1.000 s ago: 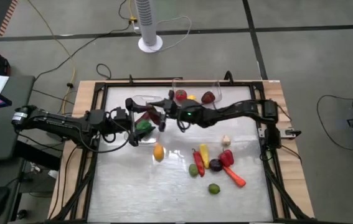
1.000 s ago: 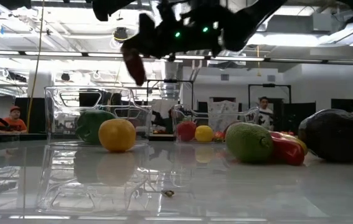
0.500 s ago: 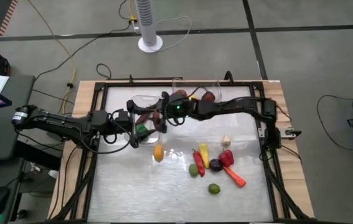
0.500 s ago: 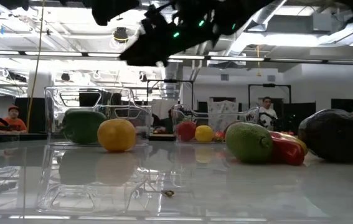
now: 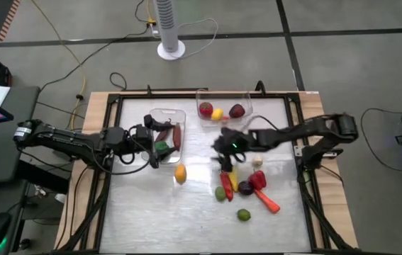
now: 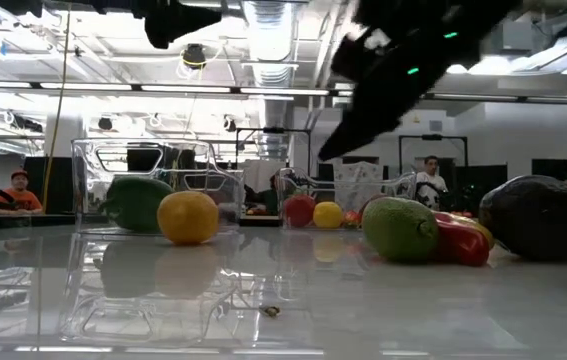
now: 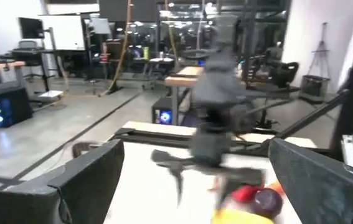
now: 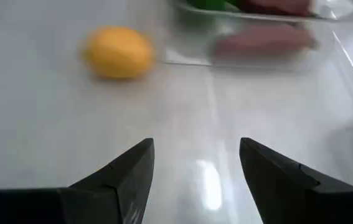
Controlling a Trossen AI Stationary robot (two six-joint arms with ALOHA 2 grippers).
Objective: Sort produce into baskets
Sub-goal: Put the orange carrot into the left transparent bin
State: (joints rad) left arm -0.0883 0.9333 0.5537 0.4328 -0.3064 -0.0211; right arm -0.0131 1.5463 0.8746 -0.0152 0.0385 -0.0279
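The left basket [image 5: 166,122] is clear and holds a green piece [image 5: 162,146] and two long dark red pieces [image 5: 177,134]. The far basket [image 5: 224,99] holds red, yellow and dark red round pieces. An orange fruit [image 5: 180,173] lies alone on the table. More produce lies in a pile [image 5: 242,185], with a lime-green piece [image 5: 244,214] nearer. My right gripper [image 5: 222,146] hangs open and empty above the table between the baskets and the pile, slanting down [image 8: 195,168]. My left gripper [image 5: 152,142] stands open and empty at the left basket's left end [image 7: 195,186].
A white garlic-like piece [image 5: 257,161] lies just right of my right gripper. A black frame [image 5: 115,103] runs round the white table. Bare table shows along the near edge and at the near left. People sit in the room beyond [image 6: 425,175].
My right gripper held a long dark red piece over the left basket and has let go of it; the piece now lies in that basket. The gripper has then swung quickly toward the table's right and near side, sinking a little, to a spot above the pile.
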